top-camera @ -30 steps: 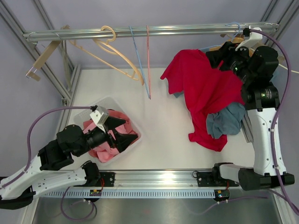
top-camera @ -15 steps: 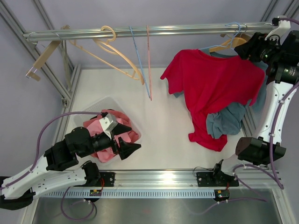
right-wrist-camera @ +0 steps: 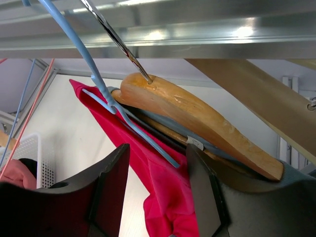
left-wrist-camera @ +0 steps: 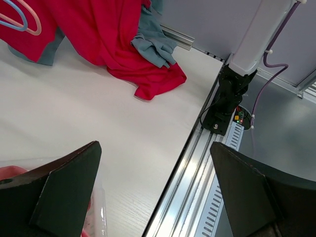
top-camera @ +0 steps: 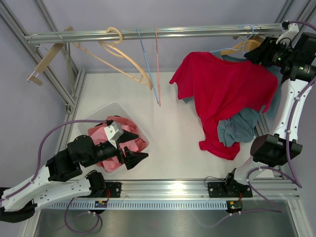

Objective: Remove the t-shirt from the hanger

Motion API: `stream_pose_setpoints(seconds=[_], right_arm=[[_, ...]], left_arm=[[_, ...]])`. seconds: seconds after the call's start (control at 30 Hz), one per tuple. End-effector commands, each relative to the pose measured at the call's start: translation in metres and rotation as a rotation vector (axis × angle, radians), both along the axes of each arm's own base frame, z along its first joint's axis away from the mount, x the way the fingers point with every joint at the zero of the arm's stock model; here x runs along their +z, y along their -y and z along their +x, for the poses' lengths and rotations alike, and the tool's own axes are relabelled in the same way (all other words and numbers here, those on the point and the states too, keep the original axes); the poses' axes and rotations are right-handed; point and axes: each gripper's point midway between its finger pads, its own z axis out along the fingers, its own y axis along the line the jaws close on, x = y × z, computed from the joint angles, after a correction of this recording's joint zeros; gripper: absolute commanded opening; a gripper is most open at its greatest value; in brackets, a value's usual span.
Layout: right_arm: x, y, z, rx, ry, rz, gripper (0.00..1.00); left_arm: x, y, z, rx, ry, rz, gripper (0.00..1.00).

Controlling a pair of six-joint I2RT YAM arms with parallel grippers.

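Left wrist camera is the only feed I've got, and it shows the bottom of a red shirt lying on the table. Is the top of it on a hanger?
Observer: Yes. The red t-shirt hangs from the right end of the rail; only its lower part lies on the table.
Operator: Which hanger?
Observer: A blue wire hanger and a wooden hanger sit together there. I cannot tell which one carries it.
Operator: Where's the right end effector?
Observer: The right end effector is right at those hangers, fingers apart, gripping nothing that I can see.
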Motion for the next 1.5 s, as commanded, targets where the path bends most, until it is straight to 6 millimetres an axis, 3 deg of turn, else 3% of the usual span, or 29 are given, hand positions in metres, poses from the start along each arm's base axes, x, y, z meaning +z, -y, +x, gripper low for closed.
stream_pose_setpoints(seconds=[0.0, 0.2, 0.4, 0.57, 0.73, 0.87, 1.07, 1.1, 1.17, 1.27, 1.47], right_arm=[[0.0, -0.016, -0.002, 0.064, 0.006, 0.015, 0.55], [0.008, -0.056, -0.007, 0.124, 0.031, -0.016, 0.44], [0.005, -0.091, -0.007, 0.111, 0.049, -0.092, 0.44], [0.013, -0.09, -0.001, 0.017, 0.087, -0.123, 0.45], [0.019, -0.095, -0.004, -0.021, 0.097, -0.143, 0.36], [0.019, -0.085, -0.001, -0.115, 0.095, -0.186, 0.32], [0.025, -0.078, -0.002, -0.178, 0.115, -0.204, 0.1], [0.028, -0.092, -0.004, -0.153, 0.13, -0.204, 0.07], [0.032, -0.094, -0.005, -0.151, 0.139, -0.215, 0.01], [0.042, -0.105, -0.009, -0.141, 0.165, -0.231, 0.0], [0.088, -0.125, -0.021, -0.129, 0.302, -0.202, 0.0]], left_arm=[[0.003, 0.006, 0.002, -0.014, 0.024, -0.01, 0.99], [0.001, 0.008, 0.004, -0.008, 0.02, 0.004, 0.99], [-0.003, 0.008, 0.008, 0.012, 0.017, 0.016, 0.99], [-0.007, 0.009, 0.01, 0.02, 0.01, 0.032, 0.99], [-0.009, 0.01, 0.012, 0.028, 0.009, 0.04, 0.99], [-0.01, 0.01, 0.012, 0.028, 0.007, 0.045, 0.99], [-0.012, 0.009, 0.018, 0.056, 0.008, 0.056, 0.99], [-0.012, 0.009, 0.018, 0.059, 0.008, 0.056, 0.99], [-0.014, 0.01, 0.019, 0.061, 0.005, 0.062, 0.99], [-0.014, 0.01, 0.02, 0.062, 0.003, 0.063, 0.99], [-0.015, 0.009, 0.024, 0.084, -0.003, 0.067, 0.99]])
